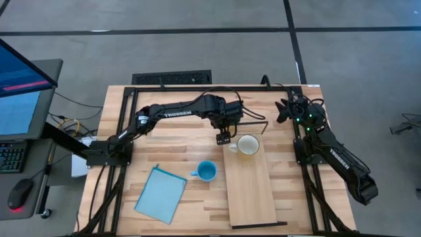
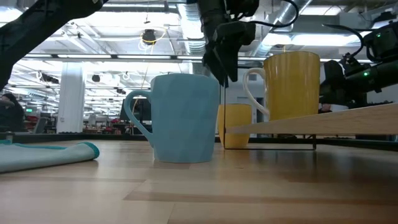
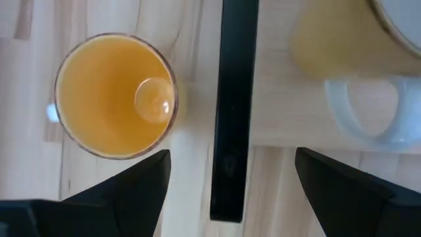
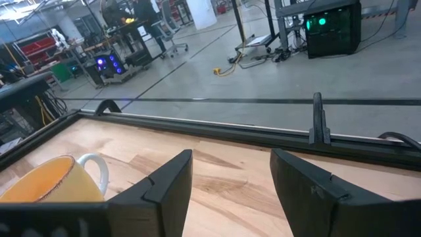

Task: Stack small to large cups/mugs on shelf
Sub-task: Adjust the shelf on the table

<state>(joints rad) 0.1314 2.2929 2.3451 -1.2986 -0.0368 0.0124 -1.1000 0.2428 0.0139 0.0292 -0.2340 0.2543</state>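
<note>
The cream mug [image 1: 248,145] stands upright on the far end of the light-wood shelf [image 1: 251,194]; in the low view the mug [image 2: 292,84] is raised on the board [image 2: 336,119]. The blue mug [image 1: 206,171] stands on the table left of the shelf. The orange mug [image 3: 115,95] stands on the table beside the shelf's dark end frame [image 3: 231,99]; in the low view the orange mug [image 2: 235,126] shows below the board. My left gripper [image 3: 233,191] hovers open above the frame, the orange mug off to one side. My right gripper [image 4: 230,178] waits open at the table's far right.
A folded light-blue cloth [image 1: 161,193] lies flat on the table's near left part. The black table frame [image 4: 217,128] runs along the far edge. Bare shelf board stretches from the cream mug toward the near edge. Monitor, keyboard and mouse sit off the table's left.
</note>
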